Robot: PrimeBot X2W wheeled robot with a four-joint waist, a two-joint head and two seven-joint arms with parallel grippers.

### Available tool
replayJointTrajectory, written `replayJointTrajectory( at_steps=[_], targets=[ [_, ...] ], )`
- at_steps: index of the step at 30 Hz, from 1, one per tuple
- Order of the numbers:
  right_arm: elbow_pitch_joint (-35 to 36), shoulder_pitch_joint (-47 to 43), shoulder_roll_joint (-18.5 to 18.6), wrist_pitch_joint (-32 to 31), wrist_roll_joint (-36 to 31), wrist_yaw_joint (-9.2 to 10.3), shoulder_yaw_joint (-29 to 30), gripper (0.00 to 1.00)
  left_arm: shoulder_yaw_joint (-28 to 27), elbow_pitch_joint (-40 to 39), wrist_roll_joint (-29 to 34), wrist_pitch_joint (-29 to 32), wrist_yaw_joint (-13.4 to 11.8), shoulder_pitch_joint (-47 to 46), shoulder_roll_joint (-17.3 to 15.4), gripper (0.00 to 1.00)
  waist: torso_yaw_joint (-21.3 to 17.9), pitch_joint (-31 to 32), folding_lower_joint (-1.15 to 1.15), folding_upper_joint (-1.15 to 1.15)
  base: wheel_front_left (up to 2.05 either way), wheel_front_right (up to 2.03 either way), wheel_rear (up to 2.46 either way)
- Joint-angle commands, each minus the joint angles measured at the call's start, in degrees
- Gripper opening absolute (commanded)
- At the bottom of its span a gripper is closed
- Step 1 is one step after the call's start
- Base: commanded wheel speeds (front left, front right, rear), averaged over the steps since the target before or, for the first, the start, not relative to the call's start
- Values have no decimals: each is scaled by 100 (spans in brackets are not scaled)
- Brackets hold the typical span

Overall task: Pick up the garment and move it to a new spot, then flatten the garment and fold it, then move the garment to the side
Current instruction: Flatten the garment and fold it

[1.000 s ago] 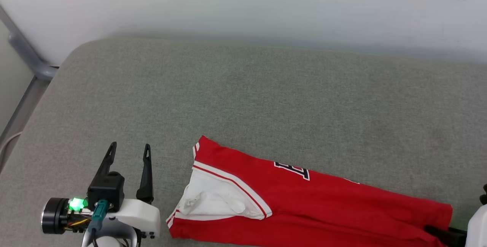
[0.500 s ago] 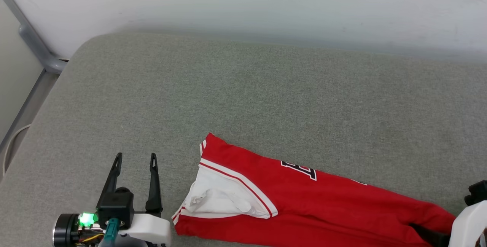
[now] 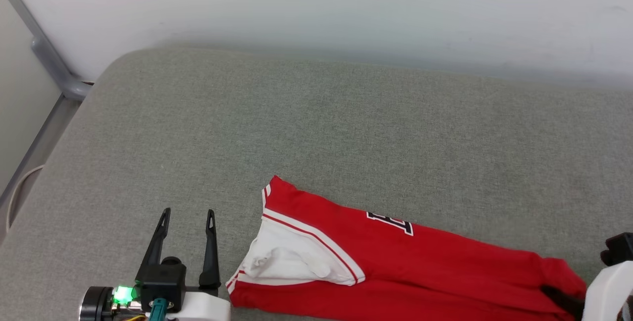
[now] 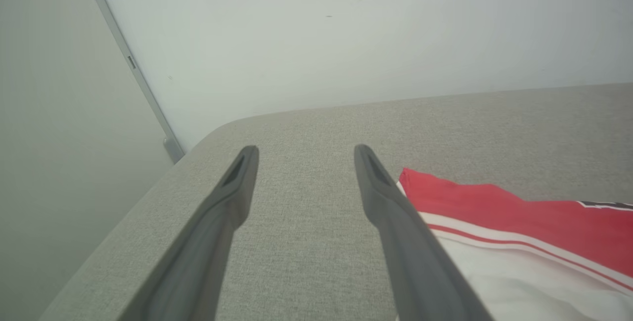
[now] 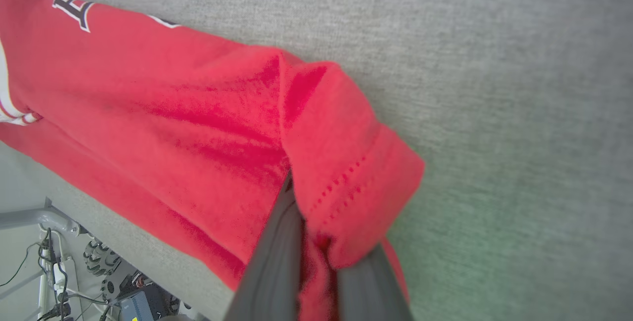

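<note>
The garment (image 3: 445,256), a red jersey, lies as a long folded strip across the near part of the grey padded surface (image 3: 321,128). Its white sleeve (image 3: 292,259) with striped trim faces left, and part of a black letter (image 3: 390,223) shows on top. My right gripper (image 5: 321,247) is shut on the garment's (image 5: 198,128) right hem, which bunches over its fingers (image 5: 277,261); its dark finger (image 3: 564,302) shows in the head view. My left gripper (image 3: 188,212) stands open just left of the sleeve, holding nothing. In the left wrist view it (image 4: 305,150) sits beside the garment (image 4: 494,207).
A white wall (image 3: 346,4) runs behind the surface. A grey metal rail (image 3: 54,68) stands by the rounded far-left corner. Below the near edge, cables and wheeled gear (image 5: 89,271) sit on the floor. The far half of the padded surface is bare.
The head camera has shifted, sliding the scene to the right. My left gripper has drawn back toward the near edge. The garment's right end has bunched up in the right gripper.
</note>
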State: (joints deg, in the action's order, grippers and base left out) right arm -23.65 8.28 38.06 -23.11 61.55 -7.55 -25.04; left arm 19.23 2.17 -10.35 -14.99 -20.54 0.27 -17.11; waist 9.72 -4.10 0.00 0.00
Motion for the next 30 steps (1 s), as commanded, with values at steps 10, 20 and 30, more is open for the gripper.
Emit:
replayJointTrajectory(
  at_steps=[10,20,30],
  targets=[
    [-537,115,714,337,-117,12,141,0,-313,47,314,-26,273,267,244,100,-85,182,0,0,0,0,0],
    [-640,2,977,217,-114,11,206,0,-460,116,515,-25,497,391,378,100,-173,344,0,0,0,0,0],
    [760,-154,701,-241,234,8,287,0,-577,115,637,-25,639,487,459,100,-241,423,0,0,0,0,0]
  ],
)
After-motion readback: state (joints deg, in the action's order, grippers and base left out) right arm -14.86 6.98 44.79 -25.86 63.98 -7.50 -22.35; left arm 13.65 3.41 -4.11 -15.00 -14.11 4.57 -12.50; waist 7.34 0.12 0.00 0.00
